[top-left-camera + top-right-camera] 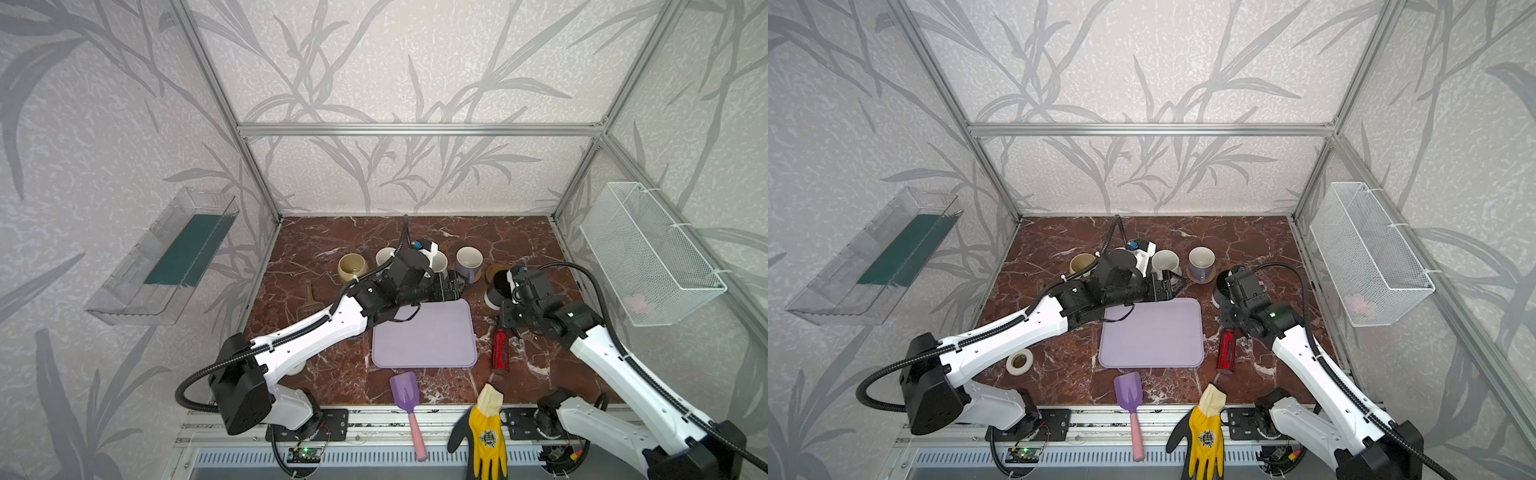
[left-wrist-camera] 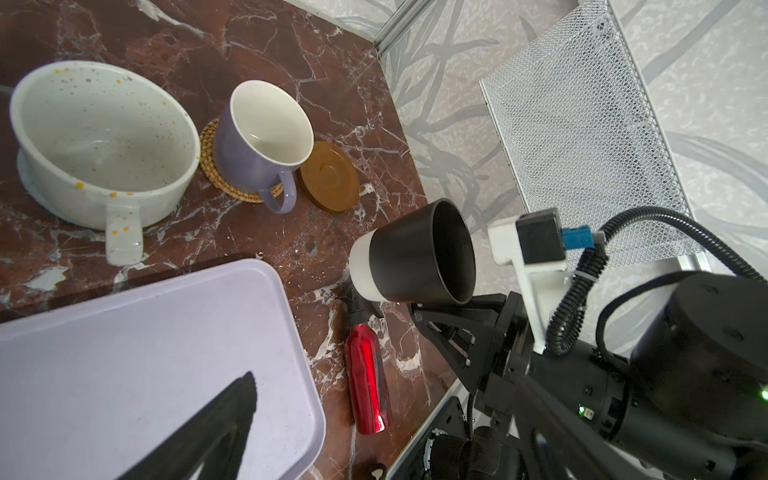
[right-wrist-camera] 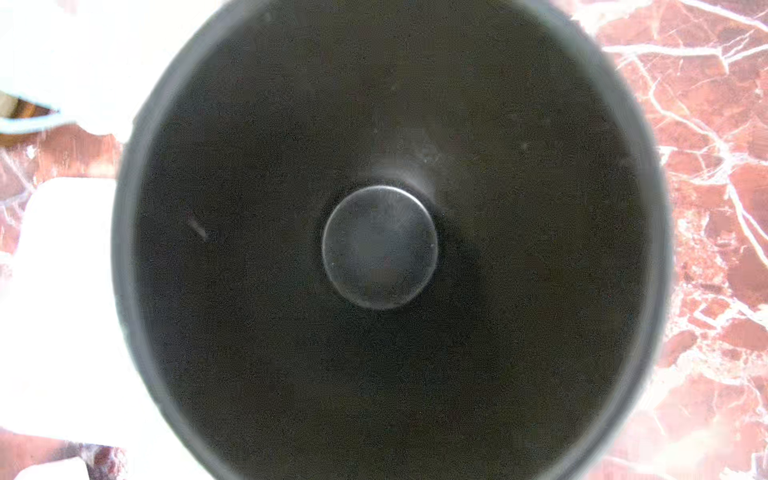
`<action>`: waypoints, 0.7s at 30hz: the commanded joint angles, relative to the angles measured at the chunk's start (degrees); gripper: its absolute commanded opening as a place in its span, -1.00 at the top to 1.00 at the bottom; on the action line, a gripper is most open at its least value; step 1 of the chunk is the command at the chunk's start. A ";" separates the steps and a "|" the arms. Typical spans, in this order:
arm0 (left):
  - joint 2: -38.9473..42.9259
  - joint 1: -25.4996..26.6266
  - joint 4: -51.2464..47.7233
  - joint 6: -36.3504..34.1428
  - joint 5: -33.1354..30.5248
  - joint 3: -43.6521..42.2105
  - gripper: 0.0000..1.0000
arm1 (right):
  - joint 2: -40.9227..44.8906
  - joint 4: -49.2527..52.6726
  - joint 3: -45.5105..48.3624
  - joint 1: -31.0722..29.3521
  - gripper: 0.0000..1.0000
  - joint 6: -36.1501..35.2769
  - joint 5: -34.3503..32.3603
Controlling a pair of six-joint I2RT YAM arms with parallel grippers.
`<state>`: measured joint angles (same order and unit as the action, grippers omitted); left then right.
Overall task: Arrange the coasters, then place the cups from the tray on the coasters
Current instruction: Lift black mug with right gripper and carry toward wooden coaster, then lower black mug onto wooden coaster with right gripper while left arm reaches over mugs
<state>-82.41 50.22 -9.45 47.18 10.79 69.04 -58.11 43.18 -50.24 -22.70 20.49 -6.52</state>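
The lavender tray (image 1: 424, 336) lies bare at mid-table. Behind it stand the beige-yellow cup (image 1: 352, 266), a white-inside cup (image 1: 385, 255) half hidden by my left arm, the speckled white cup (image 2: 104, 137) and the lavender cup (image 2: 262, 137) on the rattan coaster (image 2: 210, 166). Beside that lies a bare amber-brown coaster (image 2: 330, 176). My right gripper (image 1: 508, 297) is shut on the black cup (image 2: 415, 253), which hangs tilted above the table near that coaster. My left gripper (image 1: 457, 286) stands open and empty over the tray's far edge; both of its fingers (image 2: 232, 407) show.
A red spray bottle (image 1: 498, 351) lies right of the tray. A purple scoop (image 1: 405, 395) and yellow glove (image 1: 488, 432) sit at the front edge, a white tape roll (image 1: 1019, 361) front left. A wire basket (image 1: 648, 253) hangs on the right wall, a clear bin (image 1: 166, 257) on the left.
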 commanded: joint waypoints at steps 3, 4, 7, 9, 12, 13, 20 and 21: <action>-2.44 0.67 -5.57 -1.76 -6.14 5.78 -0.99 | -3.93 -7.93 -5.12 4.97 1.00 -4.27 4.41; -2.82 0.67 -6.65 -2.03 -6.77 6.69 -0.99 | -5.01 -8.51 -5.73 6.02 1.00 -4.87 4.99; -3.26 0.59 -5.60 -2.35 -7.36 6.96 -0.99 | -8.86 -9.75 -7.48 9.52 1.00 -6.33 5.99; -3.77 0.53 -4.58 -2.44 -7.08 7.16 -0.99 | -11.15 -10.68 -8.13 11.32 1.00 -7.34 6.05; -5.72 0.25 -4.64 -3.03 -5.97 8.99 -0.99 | -15.26 -12.63 -9.13 13.51 1.00 -9.38 4.68; -6.59 -0.14 -4.20 -3.86 -3.70 9.76 -0.99 | -16.53 -13.08 -9.54 14.24 1.00 -9.87 4.88; -11.74 -2.91 -8.29 -6.59 3.26 17.91 -0.99 | -24.47 -14.14 -13.16 15.67 1.00 -13.95 2.40; -12.46 -2.88 -9.84 -7.36 2.73 19.20 -0.99 | -25.55 -14.25 -13.80 15.67 1.00 -14.94 2.18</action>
<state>-94.45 47.81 -15.35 42.81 12.75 84.09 -83.09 33.71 -60.36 -7.11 9.21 -2.44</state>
